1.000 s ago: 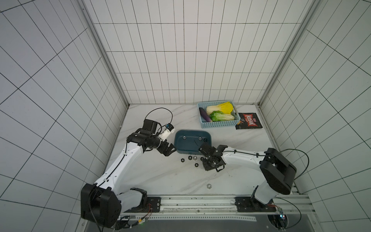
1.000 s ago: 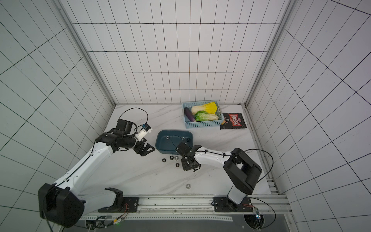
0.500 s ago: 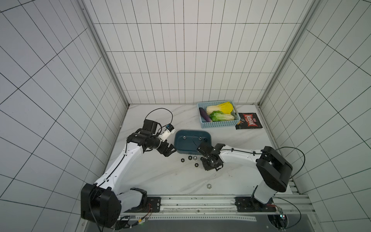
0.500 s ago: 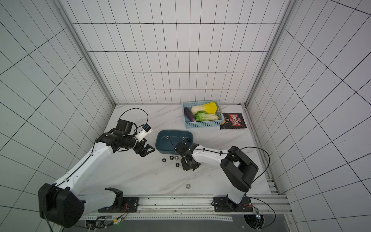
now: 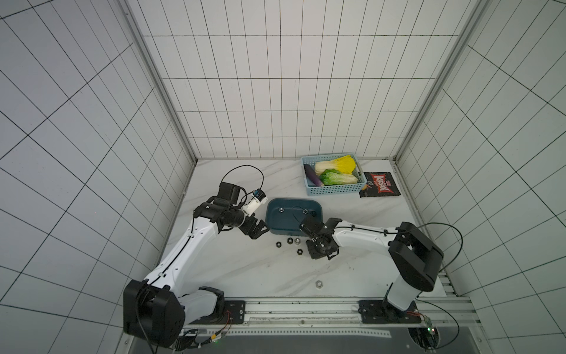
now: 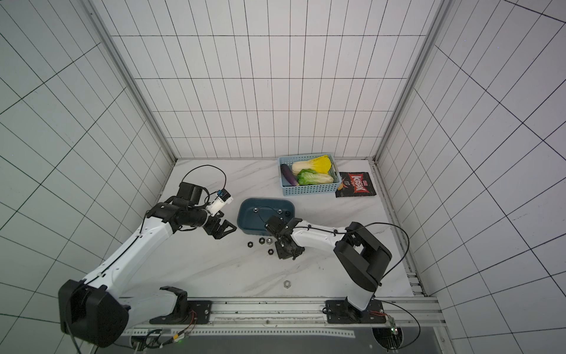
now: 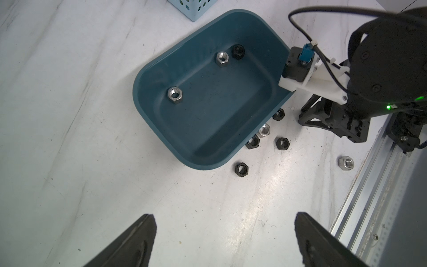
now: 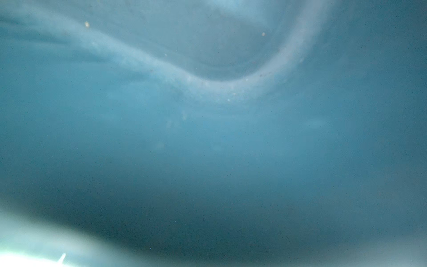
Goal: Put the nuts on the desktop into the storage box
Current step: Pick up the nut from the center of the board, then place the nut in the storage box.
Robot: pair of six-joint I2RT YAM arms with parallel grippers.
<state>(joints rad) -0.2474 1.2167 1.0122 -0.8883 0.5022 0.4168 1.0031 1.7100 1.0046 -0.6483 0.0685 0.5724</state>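
Storage box, a dark teal shallow plastic tray with rounded corners [image 5: 281, 222], sits mid-way across the white marble-patterned desktop [image 5: 245, 269].

In the box: three small hexagonal metal nuts [image 7: 175, 95], all toward the long wall away from the rail. One shiny silver nut lies alone at the end nearest the left arm. A silver one and a black one [image 7: 238, 52] lie side by side at the other end.

Outside the box: five nuts cluster along its rail-side long wall, four black and one silver. The silver one [image 7: 263, 130] and a black one lie right at the foot of the wall. A sixth, silver [image 5: 319, 284], lies well apart from the box, near the rail.

Right gripper [image 5: 314, 249]: down at the desktop just off the box's rail-side wall, beside the cluster. Fingers closed. Can't tell if a nut is pinched between them. Its wrist view is blurred teal, nothing readable.

Left gripper [image 7: 224, 217]: hovers off the box's short end, fingers [image 7: 143, 231] spread wide, nothing between them.

A light blue perforated plastic basket [image 5: 333, 190] of vegetables stands beyond the box's far corner on the right arm's side.
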